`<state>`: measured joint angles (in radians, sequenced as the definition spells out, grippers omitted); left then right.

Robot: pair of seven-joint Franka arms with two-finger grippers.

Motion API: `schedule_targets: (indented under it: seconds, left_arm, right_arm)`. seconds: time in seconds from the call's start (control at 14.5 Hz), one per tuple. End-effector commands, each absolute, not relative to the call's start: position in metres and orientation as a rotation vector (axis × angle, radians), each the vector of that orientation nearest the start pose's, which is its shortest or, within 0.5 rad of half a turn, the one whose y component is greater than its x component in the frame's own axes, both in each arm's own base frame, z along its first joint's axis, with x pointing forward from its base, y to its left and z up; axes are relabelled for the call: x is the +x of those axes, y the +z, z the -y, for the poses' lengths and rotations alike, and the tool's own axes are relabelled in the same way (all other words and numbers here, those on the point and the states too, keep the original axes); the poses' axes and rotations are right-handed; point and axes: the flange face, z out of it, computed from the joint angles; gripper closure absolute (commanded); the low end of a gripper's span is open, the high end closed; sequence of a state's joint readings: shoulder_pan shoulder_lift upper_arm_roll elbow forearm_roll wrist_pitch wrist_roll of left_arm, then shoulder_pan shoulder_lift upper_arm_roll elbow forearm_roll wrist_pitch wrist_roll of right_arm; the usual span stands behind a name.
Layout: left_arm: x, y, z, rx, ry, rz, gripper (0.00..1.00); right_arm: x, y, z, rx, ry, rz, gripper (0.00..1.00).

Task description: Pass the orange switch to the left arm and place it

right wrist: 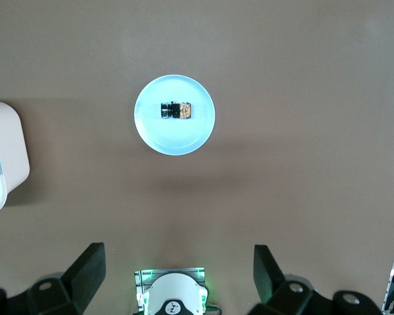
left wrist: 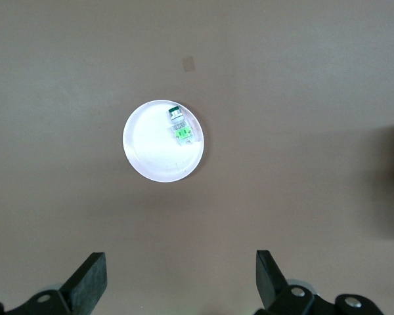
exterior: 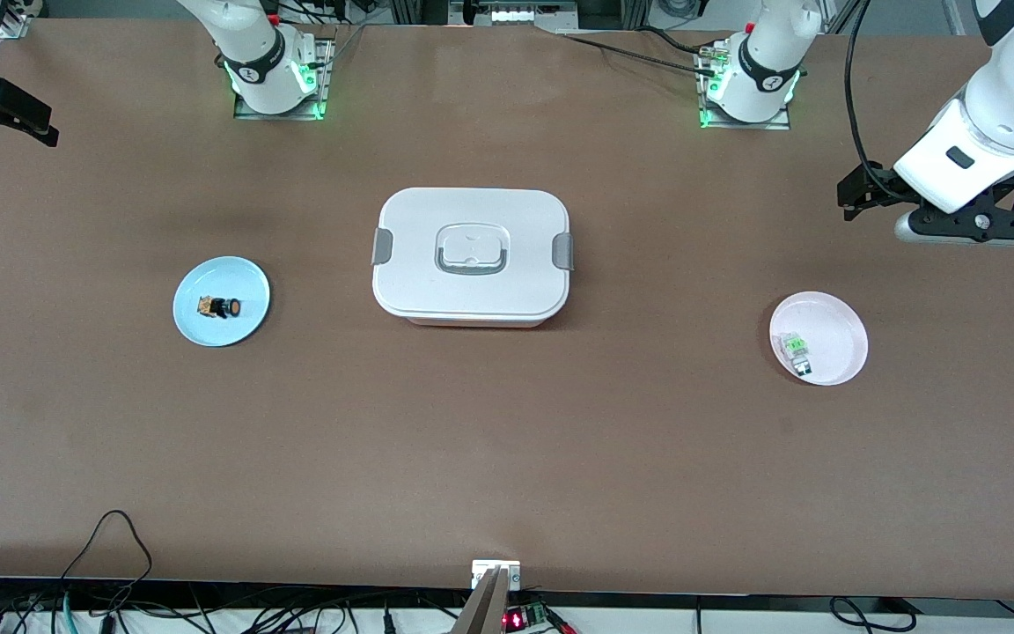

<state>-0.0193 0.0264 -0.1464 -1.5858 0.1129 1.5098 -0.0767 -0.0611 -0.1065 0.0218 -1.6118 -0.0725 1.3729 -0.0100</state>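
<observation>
Orange switch (exterior: 220, 307) lying on blue plate (exterior: 247, 283), beside box (exterior: 470, 255). Left gripper (left wrist: 180, 279) and right gripper (right wrist: 179, 272) hovering high, fingers spread, empty.

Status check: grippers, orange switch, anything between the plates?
Left gripper and right gripper open, empty, high over the table ends. Orange switch on blue plate. Box between the plates.

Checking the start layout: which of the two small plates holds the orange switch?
The light blue plate toward the right arm's end holds the orange switch; the pink plate holds a green-and-clear component.
</observation>
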Motion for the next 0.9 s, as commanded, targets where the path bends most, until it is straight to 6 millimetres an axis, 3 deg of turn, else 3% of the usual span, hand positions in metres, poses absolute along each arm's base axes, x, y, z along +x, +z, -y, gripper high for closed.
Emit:
schedule_targets:
  seconds: [0.0, 0.28, 0.55, 0.69, 0.83]
  left_arm:
    - [0.551, 0.605, 0.079, -3.018, 0.142, -0.113, 0.0]
    - [0.55, 0.604, 0.078, -3.018, 0.149, -0.112, 0.0]
    - [0.549, 0.605, 0.08, -3.017, 0.149, -0.117, 0.0]
    - [0.55, 0.604, 0.081, -3.017, 0.149, -0.117, 0.0]
    - [0.549, 0.605, 0.078, -3.018, 0.156, -0.112, 0.0]
  right_arm:
    - [0.522, 0.615, 0.029, -3.185, 0.272, -0.042, 0.0]
    - [0.549, 0.575, 0.034, -3.175, 0.325, -0.043, 0.0]
    - [0.547, 0.573, 0.035, -3.174, 0.345, -0.049, 0.0]
    - [0.55, 0.567, 0.04, -3.166, 0.349, -0.064, 0.0]
    - [0.554, 0.556, 0.033, -3.16, 0.38, -0.041, 0.0]
